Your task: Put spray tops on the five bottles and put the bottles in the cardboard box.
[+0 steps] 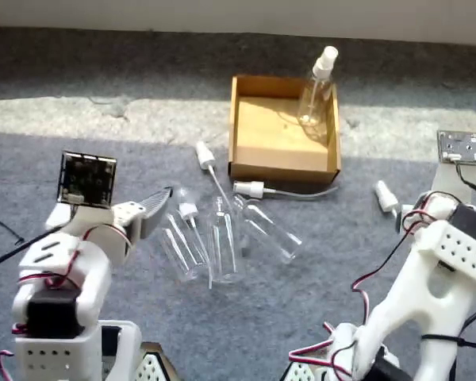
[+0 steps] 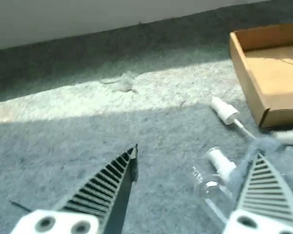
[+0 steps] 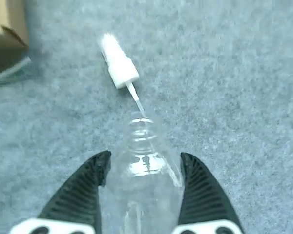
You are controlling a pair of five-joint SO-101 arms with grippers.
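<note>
Well, the bottle (image 3: 141, 187) I'm working on sits clamped in my right claw (image 3: 145, 157). Its neck is open, and a spray top (image 3: 118, 61) lies on the carpet (image 3: 244, 73) just past its mouth, tube running on beneath the bottle, so it isn't capped yet. One capped bottle (image 1: 317, 99) leans inside the cardboard box (image 1: 266, 135). Three bare bottles (image 1: 222, 238) and three loose tops (image 1: 250, 189) lie in front of the box. My left claw (image 2: 196, 152) gapes wide near them, holding nothing. I'd judge one of five done.
</note>
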